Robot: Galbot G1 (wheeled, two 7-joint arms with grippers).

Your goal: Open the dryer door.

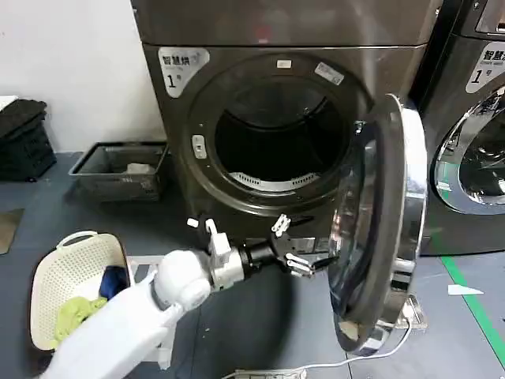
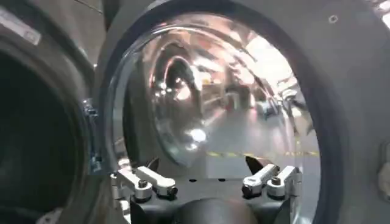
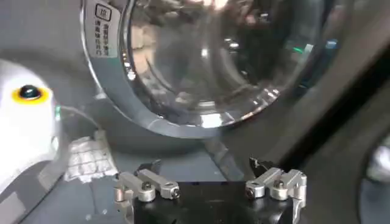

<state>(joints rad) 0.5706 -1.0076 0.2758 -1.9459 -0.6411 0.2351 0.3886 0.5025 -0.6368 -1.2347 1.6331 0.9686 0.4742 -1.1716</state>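
Note:
The dryer door (image 1: 388, 237), chrome-rimmed with dark glass, stands swung wide open to the right of the bronze-grey machine. The dark drum opening (image 1: 272, 134) is exposed. My left arm reaches in low from the left. My left gripper (image 1: 293, 245) is open just inside the door's lower inner face, with nothing between its fingers. In the left wrist view the left gripper (image 2: 203, 163) faces the door's bulging inner glass (image 2: 201, 97) from close by. My right gripper (image 3: 204, 164) is open and empty, and looks at the chrome-rimmed outer side of the open dryer door.
The blacker machine (image 1: 473, 158) stands right behind the open door. A white laundry basket (image 1: 55, 272) with clothes sits at the lower left. A grey crate (image 1: 122, 170) and black crates (image 1: 24, 138) lie further back. A cable (image 1: 316, 369) runs across the floor below the door.

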